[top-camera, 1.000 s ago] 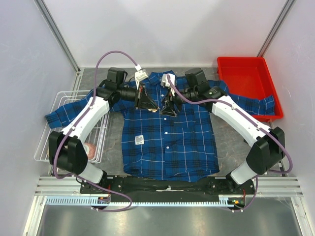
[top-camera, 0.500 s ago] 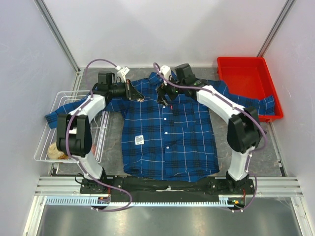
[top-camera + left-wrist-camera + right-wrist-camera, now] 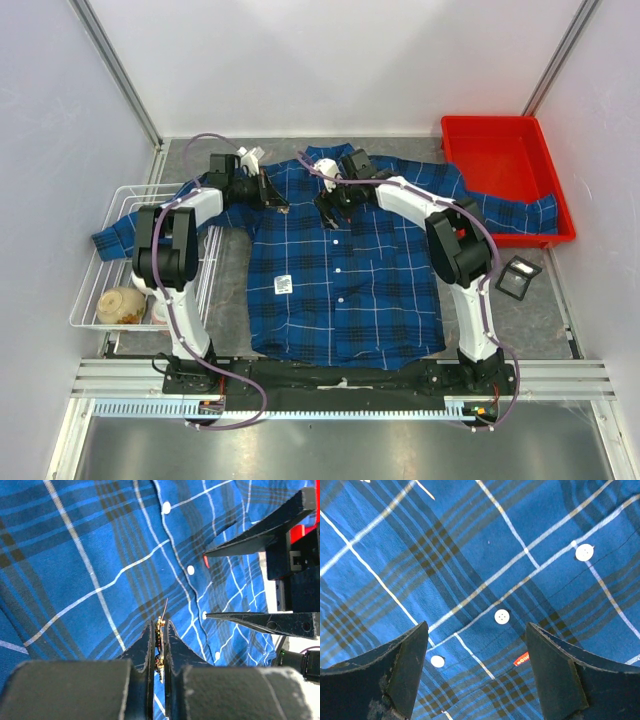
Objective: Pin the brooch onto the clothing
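The blue-and-black plaid shirt point(image 3: 345, 295) lies flat and buttoned on the table, collar at the far side. My left gripper point(image 3: 282, 202) hovers over the shirt's upper left chest. In the left wrist view it point(image 3: 159, 625) is shut on the small gold brooch point(image 3: 159, 636), held edge-on, with its thin pin sticking out just above the cloth point(image 3: 75, 555). My right gripper point(image 3: 331, 212) is open and empty over the button placket below the collar. In the right wrist view its jaws point(image 3: 476, 630) straddle white buttons point(image 3: 502, 616) and a small red tag point(image 3: 521, 658).
A red tray point(image 3: 505, 150) stands at the back right with the shirt's right sleeve draped over its edge. A white wire basket point(image 3: 105, 235) at the left holds a pale round object point(image 3: 122, 303). A small black square item point(image 3: 519, 277) lies right of the shirt.
Both grippers have stayed near the collar, and the elbows have drawn in. The left keeps hold of the brooch. The black square item and basket contents are now uncovered.
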`<state>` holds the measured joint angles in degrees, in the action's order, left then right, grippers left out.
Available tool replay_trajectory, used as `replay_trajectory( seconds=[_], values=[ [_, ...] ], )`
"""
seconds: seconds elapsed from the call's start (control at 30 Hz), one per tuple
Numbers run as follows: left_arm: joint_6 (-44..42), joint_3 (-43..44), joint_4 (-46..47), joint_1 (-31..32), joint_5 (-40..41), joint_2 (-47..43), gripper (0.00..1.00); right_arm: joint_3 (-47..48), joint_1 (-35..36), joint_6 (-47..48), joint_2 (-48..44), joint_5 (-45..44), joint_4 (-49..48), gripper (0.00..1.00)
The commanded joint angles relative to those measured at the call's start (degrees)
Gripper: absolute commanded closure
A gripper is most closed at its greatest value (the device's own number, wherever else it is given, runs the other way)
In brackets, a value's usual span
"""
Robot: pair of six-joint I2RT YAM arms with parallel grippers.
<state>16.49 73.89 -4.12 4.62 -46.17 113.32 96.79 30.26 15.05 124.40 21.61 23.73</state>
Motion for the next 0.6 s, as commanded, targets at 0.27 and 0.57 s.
replay_trajectory(
  seconds=[0.27,0.57],
  values=[
    [3.1,-1.9,0.6,-0.2,0.5,2.9,0.98,-7.1,0.2,10.6,-1.3,-4.8,5.6,0.18],
    [2.1,-8.1,-0.6,-0.2,-2.5,-1.7,0.98,-14.4,-1.0,19.7,-4.8,-6.7,8.2,0.18]
  ],
)
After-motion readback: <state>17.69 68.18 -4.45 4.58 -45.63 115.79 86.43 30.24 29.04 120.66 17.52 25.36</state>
